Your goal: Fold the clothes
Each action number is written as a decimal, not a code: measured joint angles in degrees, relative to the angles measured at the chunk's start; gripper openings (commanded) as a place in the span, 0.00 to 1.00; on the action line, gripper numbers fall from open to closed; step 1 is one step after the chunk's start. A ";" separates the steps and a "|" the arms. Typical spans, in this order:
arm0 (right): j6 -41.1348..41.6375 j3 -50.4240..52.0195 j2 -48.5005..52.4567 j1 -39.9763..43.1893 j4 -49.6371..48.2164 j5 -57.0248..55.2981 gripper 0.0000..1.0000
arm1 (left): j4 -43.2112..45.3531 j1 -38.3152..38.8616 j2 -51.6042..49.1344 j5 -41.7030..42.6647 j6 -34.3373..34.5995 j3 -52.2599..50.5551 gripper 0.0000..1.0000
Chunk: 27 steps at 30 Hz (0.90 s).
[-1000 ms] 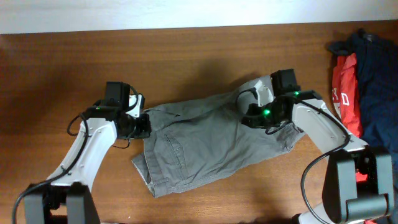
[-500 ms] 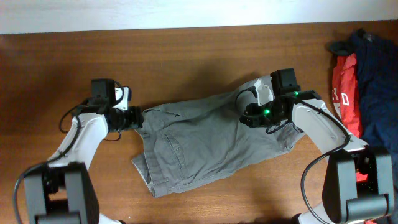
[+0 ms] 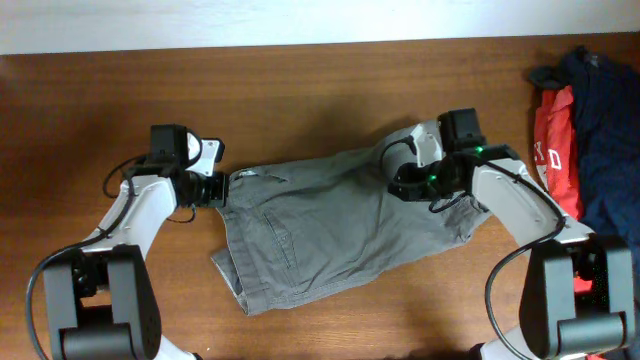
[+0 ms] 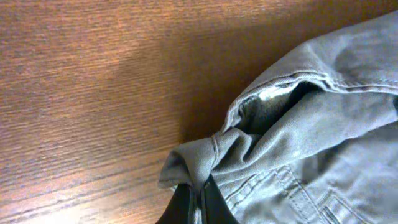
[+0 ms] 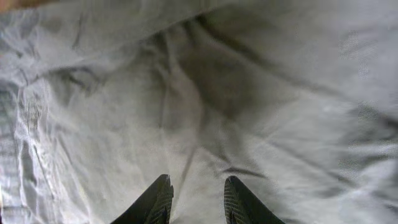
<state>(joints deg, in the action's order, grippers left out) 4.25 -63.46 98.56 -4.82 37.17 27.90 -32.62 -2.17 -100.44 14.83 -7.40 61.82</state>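
Note:
The grey-olive shorts (image 3: 330, 230) lie spread across the middle of the wooden table, waistband towards the front left. My left gripper (image 3: 222, 187) is at their upper left corner. In the left wrist view its jaws are shut on a bunched corner of the shorts (image 4: 205, 155), just off the bare wood. My right gripper (image 3: 405, 185) is over the upper right part of the shorts. The right wrist view shows that gripper (image 5: 198, 191) open, its fingertips (image 5: 163, 194) apart with creased cloth (image 5: 205, 93) lying flat under and between them.
A red garment with white letters (image 3: 553, 150) and navy-blue garments (image 3: 600, 120) are piled at the table's right edge. A pale wall strip (image 3: 250, 20) runs along the far side of the bare brown table (image 3: 300, 100).
My left gripper shifted a little toward the far side at the shorts' upper left corner and shut on it. The right gripper's jaws opened a little and it stayed in place.

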 measured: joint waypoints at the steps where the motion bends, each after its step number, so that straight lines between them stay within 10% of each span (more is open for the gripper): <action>1: 0.07 -0.28 0.00 0.85 -0.31 -0.02 0.33 | -0.90 0.02 0.13 0.02 -0.15 0.85 0.00; 15: 4.81 -2.36 1.31 8.22 -18.58 -4.52 0.69 | -4.37 0.02 7.67 0.22 -0.35 3.61 0.00; 27: 4.76 -2.54 12.26 8.22 -32.15 -7.82 0.70 | -4.50 0.02 7.67 0.22 -0.35 3.61 0.00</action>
<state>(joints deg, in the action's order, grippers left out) 9.02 -66.00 110.83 3.40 5.02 20.08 -37.12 -2.15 -92.77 15.05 -7.75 65.43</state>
